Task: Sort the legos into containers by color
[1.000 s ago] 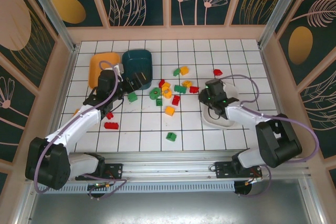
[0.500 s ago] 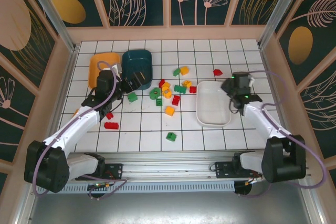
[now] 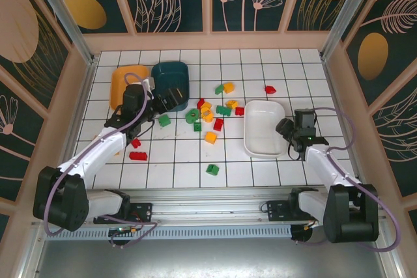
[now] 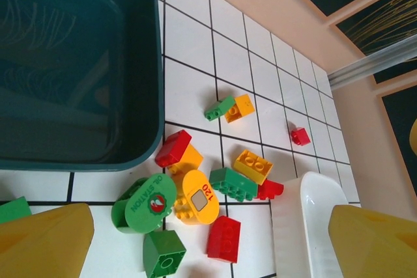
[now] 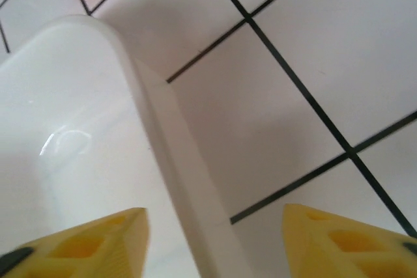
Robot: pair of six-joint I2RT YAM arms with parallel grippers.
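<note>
**Right jaws astride the white tray's rim, left jaws wide by the brick pile**

Closest to me, a lone green brick (image 3: 212, 169) lies on the tiles to the near left of the white tray (image 3: 249, 142), well apart from both grippers. Much further left of that tray, a long red brick (image 3: 137, 155) and a small red brick (image 3: 136, 142) lie beside the left arm.

The right gripper (image 3: 287, 128) sits at the white tray's right rim. On its wrist camera I see its fingers (image 5: 85, 245) parted. One is over the tray's inside and the other over bare tile outside, with the rim running between them. I see neither finger touching the rim, and they hold nothing.

Left of the white tray lies the main cluster, with a red corner brick (image 3: 240, 111) just beside the tray's far-left corner. The left gripper (image 3: 171, 99) hovers left of the cluster with its fingers (image 4: 45, 242) spread wide and empty. The bricks lie between and beyond the fingertips. There I read roughly "OIL STATION" around a round logo on a green oval piece (image 4: 144, 203). Touching it is a yellow piece (image 4: 199, 198) marked "120".

Far left of the white tray stand the teal tray (image 3: 171, 73), its near edge at the left gripper, and the orange tray (image 3: 120, 86). A far red brick (image 3: 270, 89) lies just beyond the white tray's far edge.
</note>
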